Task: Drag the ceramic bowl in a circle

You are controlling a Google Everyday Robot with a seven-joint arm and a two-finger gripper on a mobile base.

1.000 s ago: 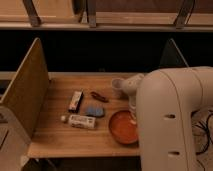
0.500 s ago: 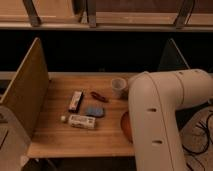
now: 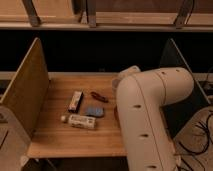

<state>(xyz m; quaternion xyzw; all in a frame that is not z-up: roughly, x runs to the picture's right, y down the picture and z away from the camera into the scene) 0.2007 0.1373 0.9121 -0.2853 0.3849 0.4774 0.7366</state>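
Note:
My white arm (image 3: 150, 115) fills the right half of the camera view and covers the right side of the wooden table (image 3: 60, 142). The orange-red ceramic bowl is hidden behind the arm; at most a dark sliver shows at the arm's left edge. My gripper is also hidden behind the arm, somewhere over the table's right side. The small whitish cup (image 3: 115, 83) peeks out at the arm's upper left edge.
On the table's middle lie a white packet (image 3: 75, 100), a thin reddish-brown item (image 3: 99, 96), a blue-grey pad (image 3: 94, 111) and a white bottle on its side (image 3: 79, 121). A wooden side panel (image 3: 25, 95) stands at left, a dark panel (image 3: 175, 55) at right.
My arm has swung left. The bowl was fully in view a second ago, then half covered, and is now hidden. The cup is now mostly covered.

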